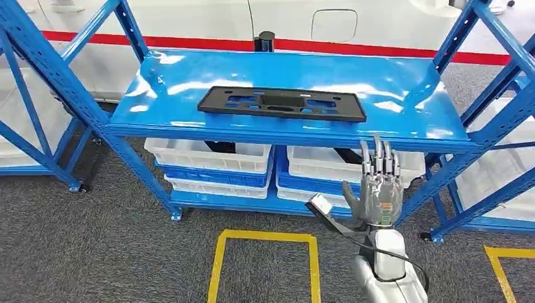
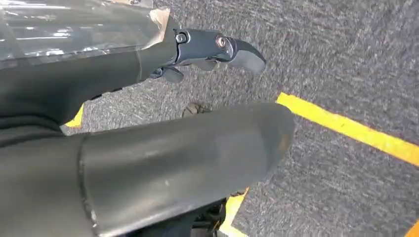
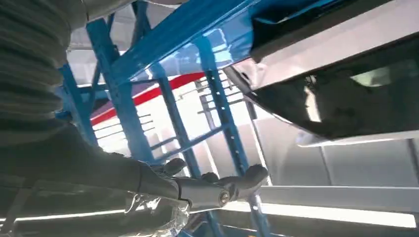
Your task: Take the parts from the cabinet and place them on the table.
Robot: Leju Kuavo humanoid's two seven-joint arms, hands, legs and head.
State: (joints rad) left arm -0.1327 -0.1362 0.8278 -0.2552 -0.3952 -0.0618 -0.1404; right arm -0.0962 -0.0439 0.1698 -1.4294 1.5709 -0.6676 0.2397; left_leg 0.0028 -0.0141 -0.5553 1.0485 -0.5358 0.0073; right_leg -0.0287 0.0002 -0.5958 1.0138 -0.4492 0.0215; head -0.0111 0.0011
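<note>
A flat black plastic part [image 1: 281,103] with several cut-outs lies across the middle of the blue shelf [image 1: 404,88]. My right hand [image 1: 376,189] is raised in front of the shelf's front edge, below and to the right of the part, fingers straight and apart, holding nothing. In the right wrist view the right hand's fingers [image 3: 232,185] stretch out below the blue shelf board [image 3: 197,24] with nothing in them. My left hand [image 2: 212,49] hangs over the grey floor, fingers loosely extended and holding nothing.
White and blue bins [image 1: 214,161] are stacked on the lower shelf, with more [image 1: 328,167] behind my right hand. Blue uprights and braces [image 1: 57,76] frame both sides. Yellow floor tape [image 1: 265,252] marks a box on the grey carpet in front.
</note>
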